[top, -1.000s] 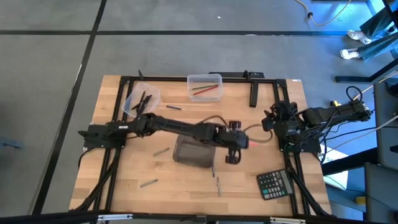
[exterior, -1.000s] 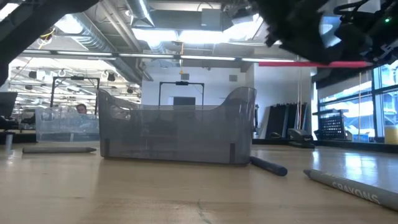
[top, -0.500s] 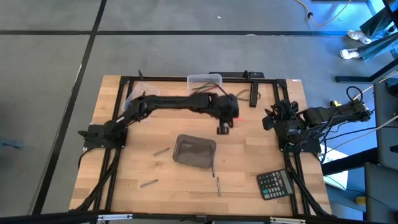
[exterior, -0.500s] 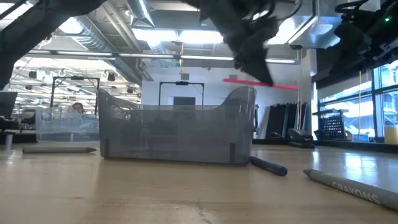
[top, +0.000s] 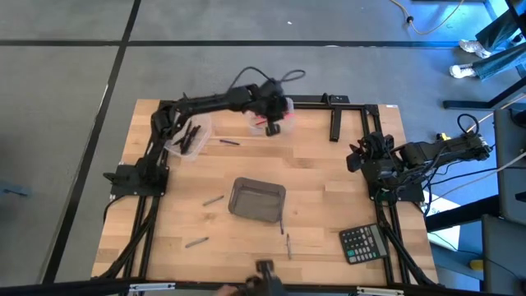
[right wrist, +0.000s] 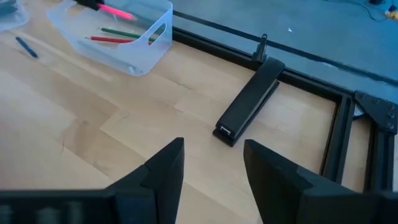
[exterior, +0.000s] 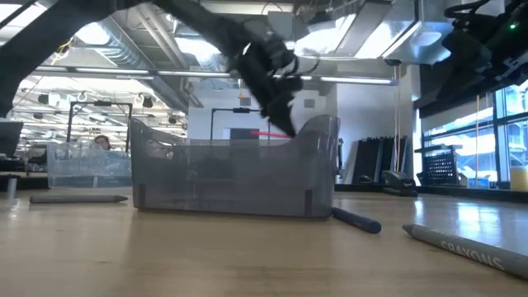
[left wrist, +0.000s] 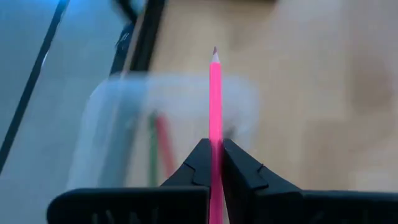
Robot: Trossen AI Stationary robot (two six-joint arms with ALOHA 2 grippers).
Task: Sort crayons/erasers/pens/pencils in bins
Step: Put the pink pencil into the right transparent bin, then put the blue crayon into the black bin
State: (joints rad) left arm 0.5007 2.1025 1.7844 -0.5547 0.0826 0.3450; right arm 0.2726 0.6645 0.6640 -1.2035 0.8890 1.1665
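The left pincer [left wrist: 212, 163] is clamped on a pink pencil [left wrist: 215, 106] above the clear bin [top: 265, 108] at the table's [top: 329, 181] far edge — the right pincer [right wrist: 211, 163], fingers apart, holds nothing.

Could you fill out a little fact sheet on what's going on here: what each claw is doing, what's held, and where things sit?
left claw: shut on the pink pencil, above the clear bin at the table's far edge
clear bin contents: a red and a green stick
right claw: open, empty, waiting at the table's right side
grey bin: mid-table
calculator: near right corner
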